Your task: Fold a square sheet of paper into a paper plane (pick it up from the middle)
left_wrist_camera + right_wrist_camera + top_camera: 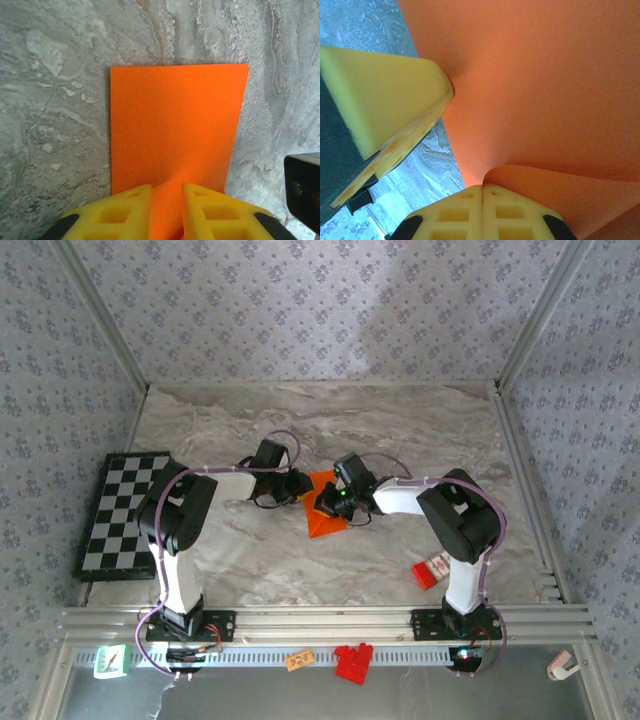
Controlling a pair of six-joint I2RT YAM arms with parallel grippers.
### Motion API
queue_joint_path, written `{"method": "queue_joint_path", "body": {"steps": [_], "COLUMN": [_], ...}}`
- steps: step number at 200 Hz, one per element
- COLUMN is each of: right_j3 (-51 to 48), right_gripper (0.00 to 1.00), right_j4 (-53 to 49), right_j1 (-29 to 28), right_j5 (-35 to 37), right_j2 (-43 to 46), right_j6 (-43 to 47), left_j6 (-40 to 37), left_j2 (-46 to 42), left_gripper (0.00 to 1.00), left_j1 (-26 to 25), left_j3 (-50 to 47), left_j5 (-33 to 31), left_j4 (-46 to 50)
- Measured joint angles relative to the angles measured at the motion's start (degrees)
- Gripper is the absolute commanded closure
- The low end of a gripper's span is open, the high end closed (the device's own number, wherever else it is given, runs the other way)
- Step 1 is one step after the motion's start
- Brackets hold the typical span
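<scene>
Soft even light, faint shadows (square sheet of paper [545,75] blurry close-up)

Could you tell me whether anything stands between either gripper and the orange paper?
Nothing visible does. The right gripper is shut on a lifted part of the paper. The left gripper sits at the paper's near edge, slightly open, with paper showing in the gap between its fingers.

Bright orange square sheet of paper [326,524] [175,130] [545,75], lying mostly flat on the marbled desk [400,430], sitting well to the right of the checkerboard [125,515], showing as a partly folded shape, one edge curling upward where the right end effector [483,192] is pinching it.
</scene>
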State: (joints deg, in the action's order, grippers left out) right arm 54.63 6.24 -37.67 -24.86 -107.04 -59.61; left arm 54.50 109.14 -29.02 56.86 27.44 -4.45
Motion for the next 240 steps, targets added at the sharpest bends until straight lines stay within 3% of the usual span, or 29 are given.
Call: {"method": "queue_joint_path", "body": {"steps": [240], "right_j3": [2.1], "right_gripper": [0.97], "right_j4": [-2.7], "right_j1": [-0.2], "right_j5": [-0.1], "right_j2": [-1.5], "right_j6": [0.1], "left_j6": [0.0], "left_j2": [0.0], "left_gripper": [0.77], "left_j1": [0.0], "left_j3": [0.0], "left_j5": [0.0], "left_j4": [0.0]}}
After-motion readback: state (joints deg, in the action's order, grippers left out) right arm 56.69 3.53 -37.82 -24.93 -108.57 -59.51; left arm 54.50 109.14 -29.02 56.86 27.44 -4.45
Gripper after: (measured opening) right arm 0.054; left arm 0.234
